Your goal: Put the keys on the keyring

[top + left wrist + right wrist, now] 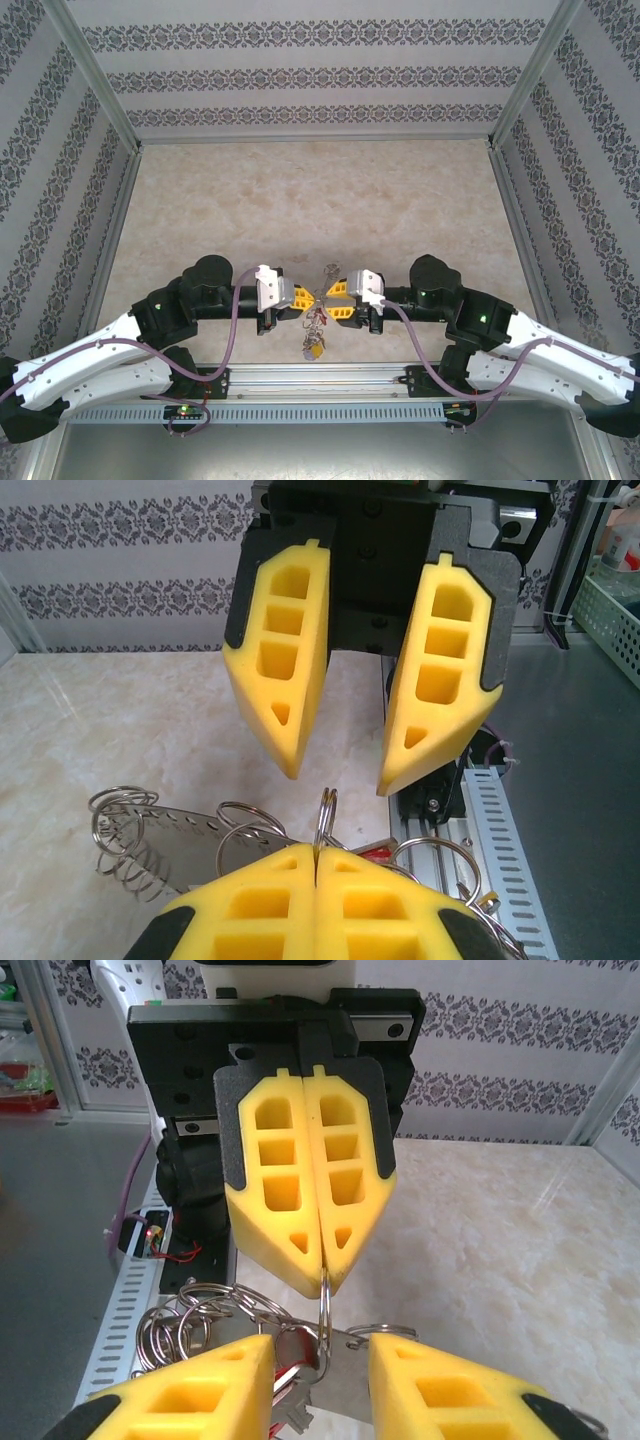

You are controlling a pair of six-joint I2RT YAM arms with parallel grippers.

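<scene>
Top external view: over the middle of the near edge of the beige, marbled tabletop (300, 200), the left tool (303, 298) has its wedge-shaped yellow foam pads pressed together on the keyring (323, 1315). The keyring is a thin, shiny silver wire loop, seen edge-on. Small coiled split rings (190, 1325) cluster beneath it. Of the keys (373, 850), a sliver of red plastic tag peeks beside the wire. Opposite, the right tool (336, 298) has its hollow-celled pads spread apart, with the wire in line with their gap.
</scene>
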